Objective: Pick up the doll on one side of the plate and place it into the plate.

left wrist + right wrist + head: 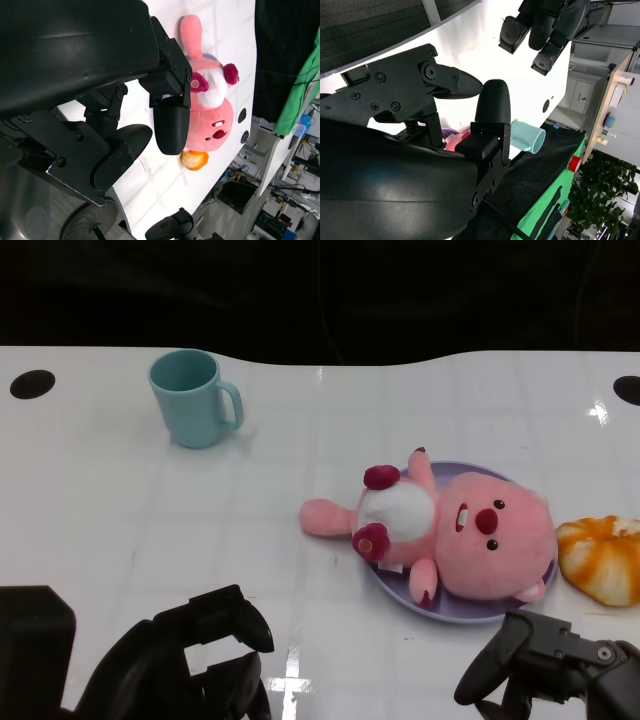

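A pink plush doll [455, 530] with a white belly lies on its back across the lilac plate [455, 607] at the right of the white table, its tail end hanging over the plate's left rim. The left wrist view shows the same doll [212, 107] past my fingers. My left hand [185, 660] hangs at the lower left near the table's front edge, fingers closed and holding nothing. At the lower right my right hand [545, 665] sits just in front of the plate, also empty with fingers closed. In the right wrist view the doll [457, 142] is mostly hidden behind my fingers.
A light blue mug [193, 398] stands at the back left, handle to the right. An orange and white round toy [603, 557] lies right of the plate. Two black holes [32, 383] mark the table's far corners. The table's far edge meets a dark background.
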Robot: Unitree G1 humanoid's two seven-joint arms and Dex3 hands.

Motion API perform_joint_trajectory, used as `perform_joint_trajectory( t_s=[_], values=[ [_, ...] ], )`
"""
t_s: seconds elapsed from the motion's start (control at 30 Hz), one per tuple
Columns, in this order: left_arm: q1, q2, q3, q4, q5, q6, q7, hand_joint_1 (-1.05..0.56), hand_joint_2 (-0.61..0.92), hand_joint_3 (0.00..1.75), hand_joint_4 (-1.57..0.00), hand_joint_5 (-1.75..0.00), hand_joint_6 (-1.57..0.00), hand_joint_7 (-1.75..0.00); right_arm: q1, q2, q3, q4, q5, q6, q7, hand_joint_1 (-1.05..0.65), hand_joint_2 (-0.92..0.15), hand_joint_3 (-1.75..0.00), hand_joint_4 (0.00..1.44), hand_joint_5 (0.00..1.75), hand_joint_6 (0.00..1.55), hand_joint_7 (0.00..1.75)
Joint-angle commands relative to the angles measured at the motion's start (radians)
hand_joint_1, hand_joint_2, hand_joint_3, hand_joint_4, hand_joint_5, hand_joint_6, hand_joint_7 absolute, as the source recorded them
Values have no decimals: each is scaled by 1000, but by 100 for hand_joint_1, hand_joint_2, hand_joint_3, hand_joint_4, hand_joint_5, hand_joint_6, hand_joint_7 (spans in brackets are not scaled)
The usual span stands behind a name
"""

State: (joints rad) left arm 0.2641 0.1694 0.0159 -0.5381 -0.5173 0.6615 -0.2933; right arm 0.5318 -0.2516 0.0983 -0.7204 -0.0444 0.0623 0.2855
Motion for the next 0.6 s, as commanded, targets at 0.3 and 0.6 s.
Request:
perform_joint_trajectory(
  t_s=[0.3,0.6],
  values=[
    [3,22,-6,8,8,-35,-9,-16,41,137,-76,-175,-64,-159,3,-5,-2,-15,-3,-8,-4,-23,-70,-78,66,162,58,132],
    [0,28,-7,19,5,-41,-18,-18,42,136,-76,-175,-65,-156,2,-5,-2,-19,-7,1,-6,-23,-69,-79,66,162,59,132]
  ],
)
